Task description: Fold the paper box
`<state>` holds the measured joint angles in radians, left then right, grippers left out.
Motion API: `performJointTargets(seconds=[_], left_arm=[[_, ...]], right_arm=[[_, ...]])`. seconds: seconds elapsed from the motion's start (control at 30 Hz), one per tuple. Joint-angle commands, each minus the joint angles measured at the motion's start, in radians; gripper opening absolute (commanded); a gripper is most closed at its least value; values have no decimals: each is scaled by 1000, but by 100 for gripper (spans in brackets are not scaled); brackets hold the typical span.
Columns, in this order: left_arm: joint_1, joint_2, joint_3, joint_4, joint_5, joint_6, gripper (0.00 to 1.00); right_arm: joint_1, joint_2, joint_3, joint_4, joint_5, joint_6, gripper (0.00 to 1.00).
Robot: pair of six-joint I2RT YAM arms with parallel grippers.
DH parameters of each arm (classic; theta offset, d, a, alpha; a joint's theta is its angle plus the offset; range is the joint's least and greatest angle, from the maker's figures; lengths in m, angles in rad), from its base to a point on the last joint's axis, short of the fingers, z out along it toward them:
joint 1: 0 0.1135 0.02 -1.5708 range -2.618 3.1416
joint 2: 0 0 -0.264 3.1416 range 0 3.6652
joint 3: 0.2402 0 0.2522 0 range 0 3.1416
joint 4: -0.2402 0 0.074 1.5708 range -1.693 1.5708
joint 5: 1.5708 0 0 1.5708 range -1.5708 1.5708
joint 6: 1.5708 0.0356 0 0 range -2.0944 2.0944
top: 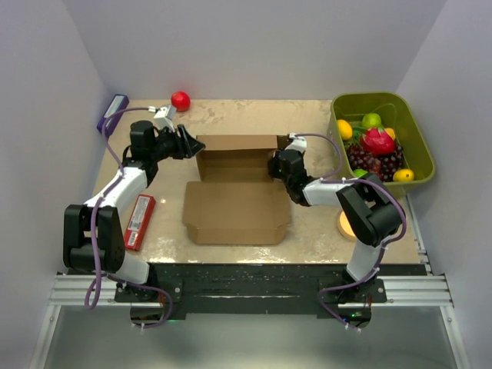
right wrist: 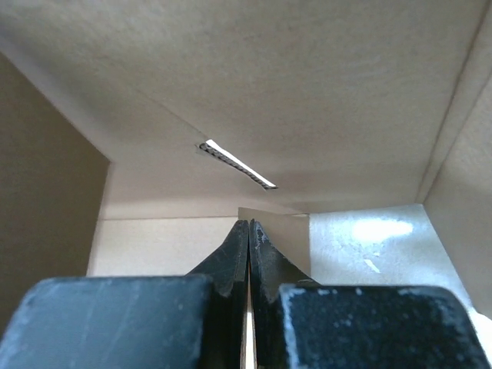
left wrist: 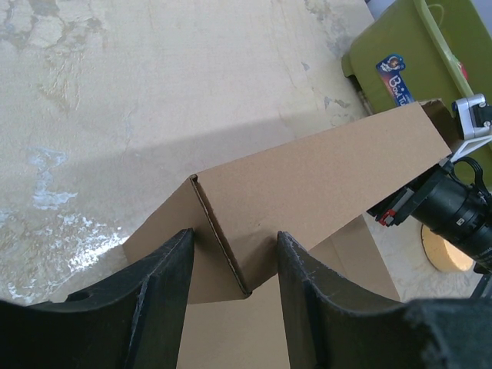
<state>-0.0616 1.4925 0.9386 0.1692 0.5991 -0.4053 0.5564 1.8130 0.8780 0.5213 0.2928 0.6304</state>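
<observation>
The paper box [top: 238, 211] is brown cardboard in mid-table, its lid panel lying flat toward me and its back part [top: 238, 154] standing as walls. My left gripper [top: 189, 144] is at the box's back left corner; in the left wrist view it [left wrist: 234, 240] stands open, with the corner edge of the box [left wrist: 307, 184] between the fingers [left wrist: 165, 269] and neither pad touching it. My right gripper [top: 274, 164] is at the right wall. In the right wrist view it [right wrist: 249, 224] is shut and points into the box's inside [right wrist: 269, 84]; only a thin pale line shows between the fingers.
A green bin [top: 415, 131] with fruit stands at the back right, also in the left wrist view [left wrist: 415, 54]. A red ball [top: 181, 100] and a purple object [top: 113, 113] lie at the back left, a red packet [top: 140, 221] left of the box, a round tan disc [top: 346, 224] by the right arm.
</observation>
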Motion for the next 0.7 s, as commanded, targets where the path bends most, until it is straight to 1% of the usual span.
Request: performJointTargets(seconds=[0.0,0.13,0.17,0.27,0.4,0.43,0.5,0.53,0.57,0.63,0.67], left_arm=[[-4,-6,2,-20,14,8,51],[-4,-6,2,-19,16,6,51],[-4,-5,2,-19,16,6,51],[-4,-5,2,-19,18,6,51],[-4,-5,0,-19,21,5,51],[-4,-5,0,-17,21,5,51],[-4,-6,0,-17,21,3,51],[-4,-6,-1,-17,22,3,51],[-4,-6,-1,-17,24,0,51],[-3,-8,-3,-13,25,-3,51],[-4,-8,-3,-11,27,-6,51]], right_arm=[[25,29,-53,-26,-32,63,0],[31,-20,-54,-96,37,54,0],[36,-52,-45,-112,83,39,0],[59,-96,-27,-162,150,-6,0],[83,-158,-17,-205,163,-11,0],[83,-167,-16,-216,164,-8,6],[83,-194,-11,-266,190,12,11],[85,-233,-14,-279,201,15,21],[85,-250,-25,-288,207,15,26],[85,-297,-48,-282,201,12,31],[85,-305,-69,-280,200,8,37]])
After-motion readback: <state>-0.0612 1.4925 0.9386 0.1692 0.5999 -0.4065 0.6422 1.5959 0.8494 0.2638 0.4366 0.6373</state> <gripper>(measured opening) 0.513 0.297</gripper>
